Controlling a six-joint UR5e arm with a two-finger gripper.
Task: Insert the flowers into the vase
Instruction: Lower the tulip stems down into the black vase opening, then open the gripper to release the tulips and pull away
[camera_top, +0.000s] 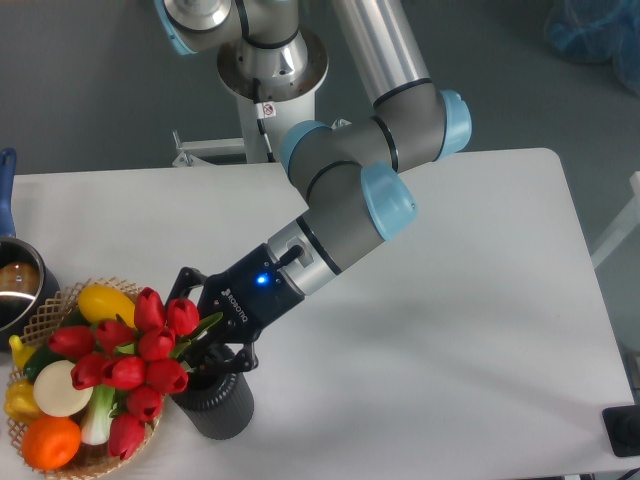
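The flowers (135, 365), a bunch of red tulip heads with green leaves, lean left over the basket at the lower left. Their green stems run right, into my gripper (200, 345), which is closed around them just above the vase. The vase (216, 408), a short dark ribbed cylinder, stands upright near the table's front edge, directly under the gripper. The stem ends seem to reach the vase's mouth, but the fingers and the flower heads hide the mouth.
A woven wicker basket (40, 312) with toy vegetables and fruits sits at the front left, touching or just beside the vase. A metal pot (15, 285) with a blue handle (6, 180) stands at the left edge. The white table (450, 350) extends to the right.
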